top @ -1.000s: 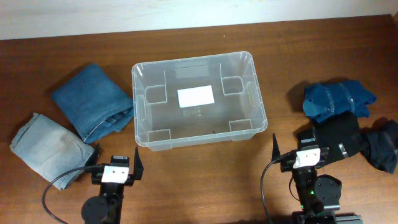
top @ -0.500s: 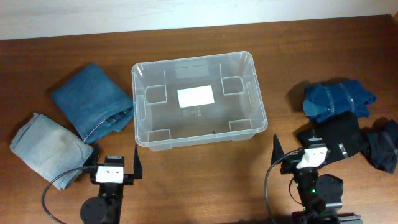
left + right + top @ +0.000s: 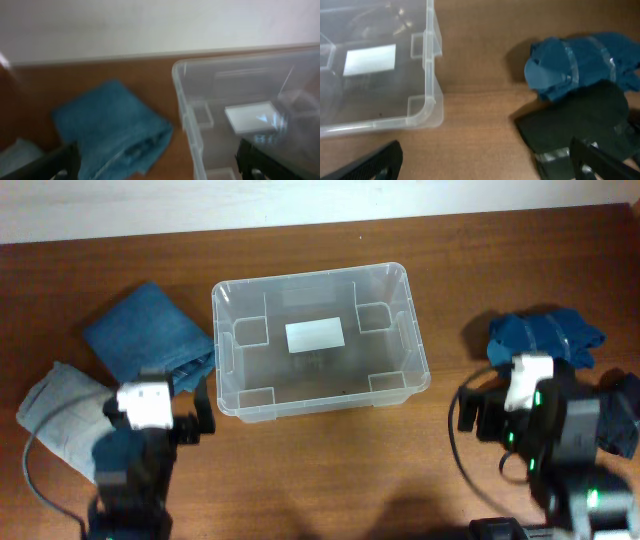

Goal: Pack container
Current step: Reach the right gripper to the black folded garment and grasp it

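1 clear container (image 3: 330, 402) sits upper center of the overhead frame w/ just its white label (image 3: 314, 335) on the base. I see left gripper (image 3: 157, 165) and right gripper (image 3: 485, 160) fingers spread apart. Folded denim (image 3: 140, 340) lies left of it, blue garment (image 3: 545, 340) right.

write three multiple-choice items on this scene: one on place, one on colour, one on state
1. Where is the folded blue denim cloth? A) left of the clear rectangular plastic container B) inside it C) right of it
2. What colour is the rectangular label on the container's base? A) red B) white C) green
3. The container is: A) lidded B) full of clothes C) open, holding no clothes
Answers: 1 A, the overhead view shows it beside the left wall; 2 B, it reads white in every view; 3 C, its base shows bare.
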Robot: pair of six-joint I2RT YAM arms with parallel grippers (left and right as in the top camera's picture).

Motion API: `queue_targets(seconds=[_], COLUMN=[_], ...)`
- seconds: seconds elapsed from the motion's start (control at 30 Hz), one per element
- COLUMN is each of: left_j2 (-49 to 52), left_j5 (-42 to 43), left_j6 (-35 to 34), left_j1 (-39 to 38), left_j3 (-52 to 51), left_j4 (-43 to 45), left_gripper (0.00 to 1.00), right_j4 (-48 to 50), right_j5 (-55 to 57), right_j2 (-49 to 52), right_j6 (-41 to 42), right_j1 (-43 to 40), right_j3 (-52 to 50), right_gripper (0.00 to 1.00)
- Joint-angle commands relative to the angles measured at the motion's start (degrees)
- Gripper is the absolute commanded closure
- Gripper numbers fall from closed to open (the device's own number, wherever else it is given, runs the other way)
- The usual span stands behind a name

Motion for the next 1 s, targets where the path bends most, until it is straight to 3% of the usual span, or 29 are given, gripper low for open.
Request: queue_targets(seconds=[0.0,0.17,0.47,0.57,0.73,0.97], left_j2=[8.79,17.38,18.60,18.60,18.78,18.78], left_j5=[-0.76,-0.59,-0.83,-0.83,-0.83,-0.83], left_j6=[-0.92,-0.92,-0.92,-0.92,-0.92,-0.92], left_j1=[-0.24,-0.24,-0.15,-0.15,-0.15,-0.15], left_j3=[7.63,14.97,15.82,15.82,15.82,15.82], left_j4=[-4.17,-10.84,-9.20,-8.11,-7.72,-7.72], left_gripper=[0.01,0.01,0.01,0.01,0.01,0.01], right_j4=[-4.39,-9.03,-11.21,-9.38,2.08,23.78], right_j5=[0.83,-2.23,-23.85,-27.32,-37.33,-40.76], right_j2=[9.16,16.85,23.93,28.11,35.52,40.70], right_j6=[-0.33,-1.09,-3.63,-3.63,-4.79,-3.52], right_j1=[-0.35,-8.98,-47.21,-55.87,-63.43,-64.13], right_j3=[8.81,14.53,12.24,8.57,-3.65,-17.29], right_gripper=[0.02,0.01,0.02,0.02,0.02,0.02])
